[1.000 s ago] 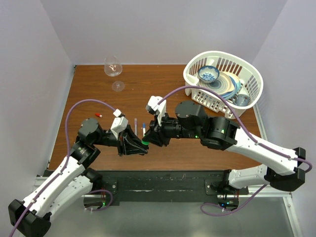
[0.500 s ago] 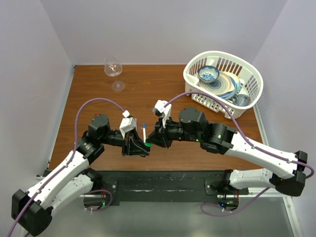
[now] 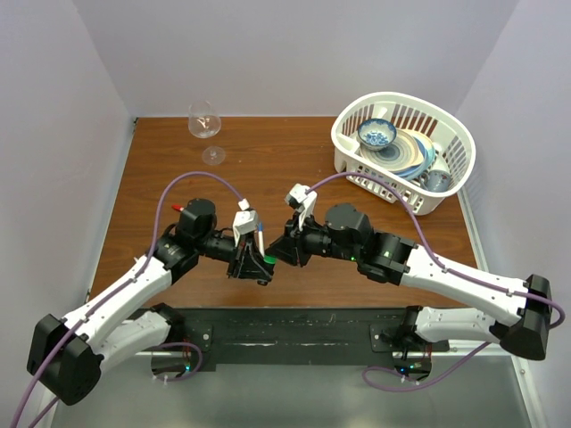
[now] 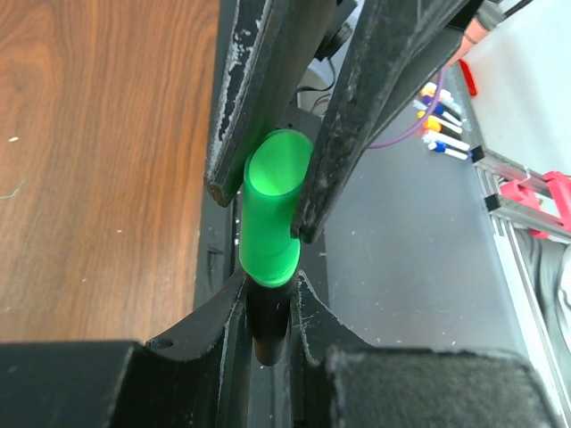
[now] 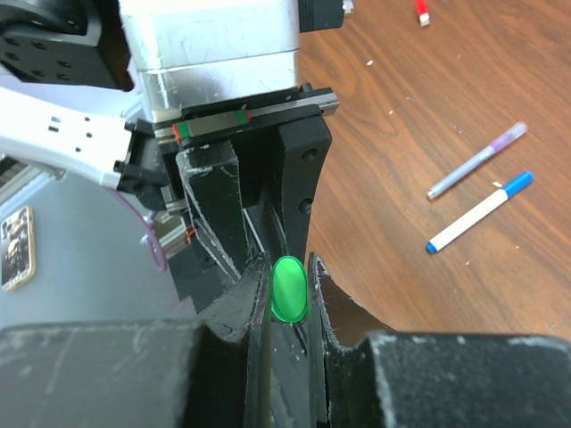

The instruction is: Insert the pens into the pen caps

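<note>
Surface: a brown wood-grain table (image 3: 178,160) is seen under both grippers.
Room: the table is closed in by pale plain walls (image 3: 294,53) on three sides.
Far side: a wine glass (image 3: 205,120) stands well beyond the left gripper (image 4: 268,290). A white basket (image 3: 451,134) of dishes is set well beyond the right gripper (image 5: 288,275).
Writing: a small tag (image 5: 16,250) is seen at the edge of the right wrist view, too blurred to be read.
Marker (image 4: 268,330): a thick black barrel is clenched between the left gripper's fingers.
Green cap (image 4: 272,205): a glossy, bright green, round-ended cap is clamped by the right gripper. It is held in line with the marker and meets it end to end, between the two grippers.
White pen (image 5: 479,212): thin and blue-tipped, it is laid flat on the table just beyond the grippers.
Purple pen (image 5: 475,160): thin and greyish, it is laid just beside the white pen, apart from it.
Red cap (image 3: 177,207): tiny, it is left on the table, well apart to the left of the left gripper.
</note>
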Controlling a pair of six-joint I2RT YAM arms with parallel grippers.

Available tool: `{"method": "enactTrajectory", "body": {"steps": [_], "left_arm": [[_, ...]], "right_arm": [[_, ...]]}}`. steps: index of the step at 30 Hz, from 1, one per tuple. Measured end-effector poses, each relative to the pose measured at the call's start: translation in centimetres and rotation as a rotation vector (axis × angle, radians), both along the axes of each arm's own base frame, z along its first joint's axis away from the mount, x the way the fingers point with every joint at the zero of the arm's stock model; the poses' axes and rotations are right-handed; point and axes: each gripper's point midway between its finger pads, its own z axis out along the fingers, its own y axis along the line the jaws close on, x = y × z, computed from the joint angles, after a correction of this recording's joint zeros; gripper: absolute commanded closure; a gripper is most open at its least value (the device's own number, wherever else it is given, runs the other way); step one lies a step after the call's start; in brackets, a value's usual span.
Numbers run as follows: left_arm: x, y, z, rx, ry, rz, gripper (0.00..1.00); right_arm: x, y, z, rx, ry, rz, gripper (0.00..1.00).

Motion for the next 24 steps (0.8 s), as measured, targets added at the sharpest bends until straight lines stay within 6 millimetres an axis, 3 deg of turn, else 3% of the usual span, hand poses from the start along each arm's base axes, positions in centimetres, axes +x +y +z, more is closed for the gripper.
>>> {"method": "enactTrajectory", "body": {"steps": [10,24], "left_arm": [[0.9,0.2,-0.2,0.061,-0.039,0.019,1.00],[-0.2,1.0,-1.3,0.090,-0.060,-0.022,1.00]], "right_arm": [[0.4,-0.2,-0.3,-0.006,-0.002,-0.019,1.00],[-0.9,0.2,-1.6,-0.028,0.024,0.071,1.00]]}}
